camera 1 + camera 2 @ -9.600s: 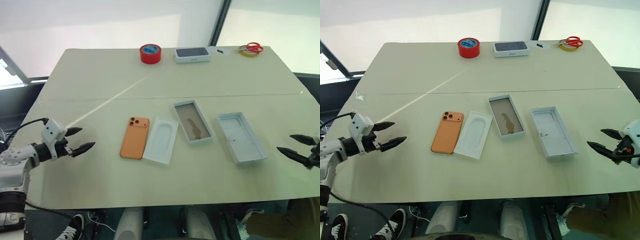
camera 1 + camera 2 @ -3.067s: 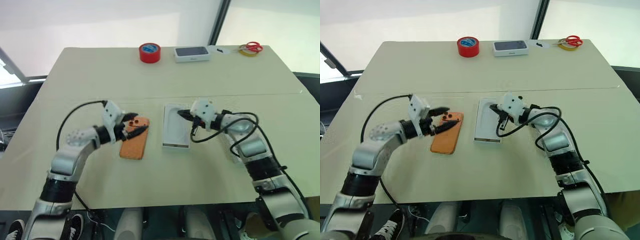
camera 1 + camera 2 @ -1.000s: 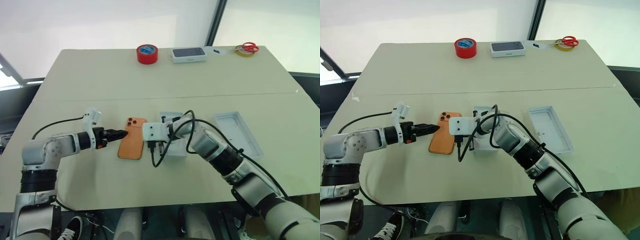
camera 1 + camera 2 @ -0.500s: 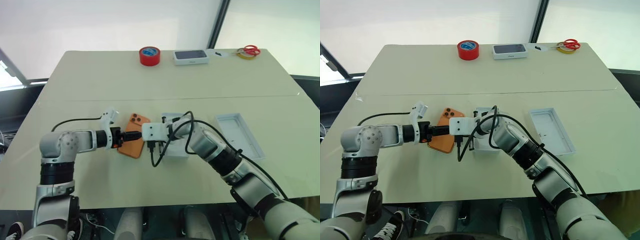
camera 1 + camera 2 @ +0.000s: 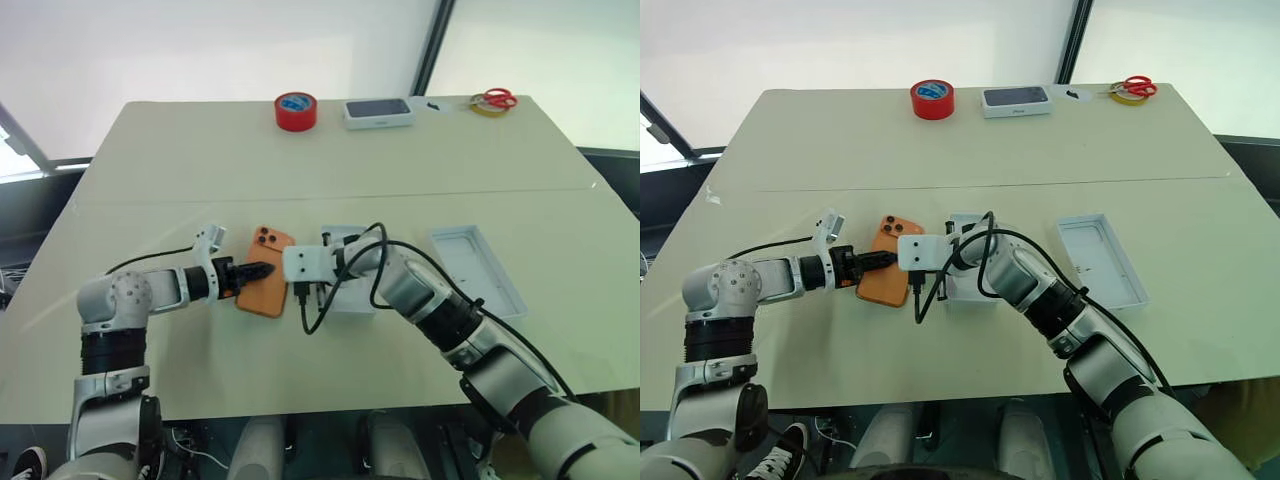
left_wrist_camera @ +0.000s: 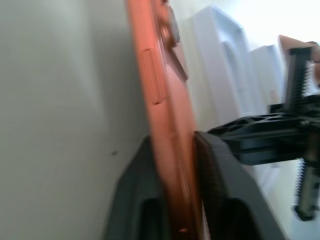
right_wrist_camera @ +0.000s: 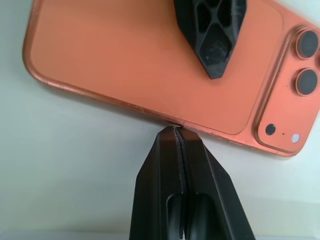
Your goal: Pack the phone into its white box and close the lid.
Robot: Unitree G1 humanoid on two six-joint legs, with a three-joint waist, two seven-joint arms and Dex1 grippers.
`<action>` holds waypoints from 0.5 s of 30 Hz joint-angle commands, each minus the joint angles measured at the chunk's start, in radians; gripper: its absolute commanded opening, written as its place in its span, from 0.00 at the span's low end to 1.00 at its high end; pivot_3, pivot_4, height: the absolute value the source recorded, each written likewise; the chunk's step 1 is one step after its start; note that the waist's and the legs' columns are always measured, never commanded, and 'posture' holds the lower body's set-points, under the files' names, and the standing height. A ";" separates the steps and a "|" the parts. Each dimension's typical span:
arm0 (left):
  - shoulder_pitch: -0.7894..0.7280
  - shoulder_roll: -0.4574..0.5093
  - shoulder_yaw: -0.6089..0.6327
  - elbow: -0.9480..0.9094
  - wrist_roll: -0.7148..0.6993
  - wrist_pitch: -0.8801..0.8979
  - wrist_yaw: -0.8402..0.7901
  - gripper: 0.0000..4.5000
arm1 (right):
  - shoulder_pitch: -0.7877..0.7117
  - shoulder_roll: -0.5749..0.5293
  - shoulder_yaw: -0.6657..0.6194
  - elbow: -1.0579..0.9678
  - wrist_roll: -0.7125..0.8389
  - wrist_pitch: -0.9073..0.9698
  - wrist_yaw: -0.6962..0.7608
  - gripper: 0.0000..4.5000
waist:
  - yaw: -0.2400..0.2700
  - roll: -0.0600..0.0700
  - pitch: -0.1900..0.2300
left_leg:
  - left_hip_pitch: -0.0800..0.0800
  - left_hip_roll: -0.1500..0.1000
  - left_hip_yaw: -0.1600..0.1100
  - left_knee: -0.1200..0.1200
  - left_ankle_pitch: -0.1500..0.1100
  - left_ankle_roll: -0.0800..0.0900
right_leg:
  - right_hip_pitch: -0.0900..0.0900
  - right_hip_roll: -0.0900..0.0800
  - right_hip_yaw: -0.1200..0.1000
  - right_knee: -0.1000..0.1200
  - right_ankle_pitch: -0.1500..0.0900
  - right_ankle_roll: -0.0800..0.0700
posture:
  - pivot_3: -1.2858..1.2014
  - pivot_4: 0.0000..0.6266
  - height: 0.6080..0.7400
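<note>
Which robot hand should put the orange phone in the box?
The left gripper, probably: its fingers already pinch the phone by its edge. The right gripper is shut, its tip only touching the phone's other side. The white box lies just beyond.

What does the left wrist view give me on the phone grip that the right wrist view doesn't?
Left wrist view: the phone edge-on, clamped between the left gripper's fingers, still resting on the table, with the white insert beyond. Right wrist view: the phone's orange back and camera lenses, and the shut right gripper tip touching its long edge. Both: phone and left gripper on it.
</note>
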 commanded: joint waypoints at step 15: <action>0.059 -0.002 0.028 0.037 -0.067 -0.010 0.007 0.00 | -0.006 0.023 -0.086 -0.030 0.053 -0.035 -0.052 0.00 | -0.009 0.000 0.000 | 0.000 0.001 0.000 -0.003 0.000 0.000 | -0.002 -0.001 0.000 -0.002 0.000 -0.001 | 0.52 0.24 1.00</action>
